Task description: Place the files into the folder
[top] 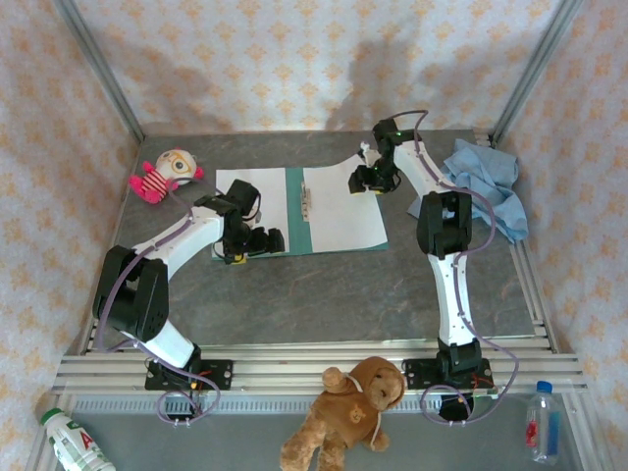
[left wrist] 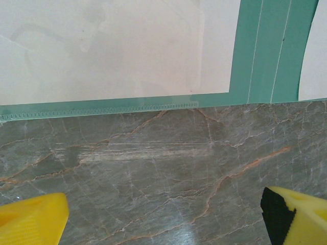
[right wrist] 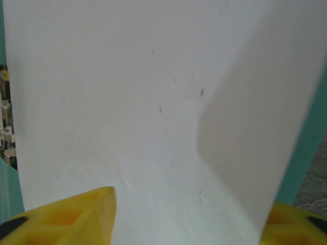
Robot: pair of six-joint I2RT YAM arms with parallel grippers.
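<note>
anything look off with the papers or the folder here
Yes. The right sheet is not lying flat: its far right corner curls up off the open folder, beside the right end effector. The left sheet lies flat on its leaf.

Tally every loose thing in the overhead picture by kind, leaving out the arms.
White paper sheets: 2
Teal folder: 1
Soft toys: 2
Bottles: 2
Light blue cloth: 1
Total: 8
</note>
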